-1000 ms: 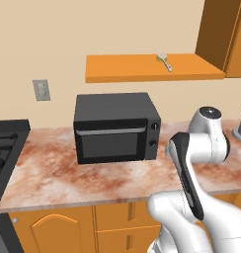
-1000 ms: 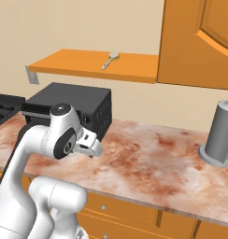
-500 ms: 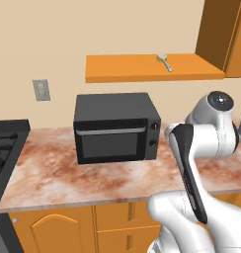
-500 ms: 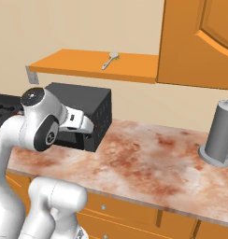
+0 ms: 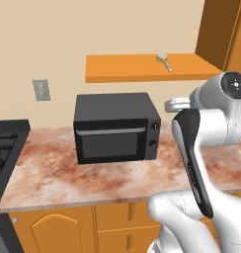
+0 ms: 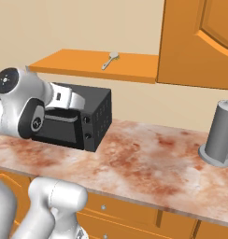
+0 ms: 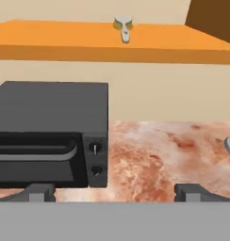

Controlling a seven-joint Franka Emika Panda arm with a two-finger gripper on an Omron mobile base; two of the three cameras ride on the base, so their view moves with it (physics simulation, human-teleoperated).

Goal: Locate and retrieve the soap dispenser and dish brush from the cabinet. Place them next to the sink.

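The dish brush lay on the open shelf of the cabinet, above the black microwave on the tabletop. The tool stood wide open and empty, low before the microwave. To reach well, it needed to rise clear of the microwave's top, then straddle the brush's thin handle squarely.

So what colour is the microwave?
Black microwave, clearest in the left base view.

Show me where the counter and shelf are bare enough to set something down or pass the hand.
Counter: a wide bare stretch between the microwave and the grey cylinder, and a strip in front of the microwave. Shelf: bare left of the dish brush; its right end meets the cabinet, so it is tighter there.
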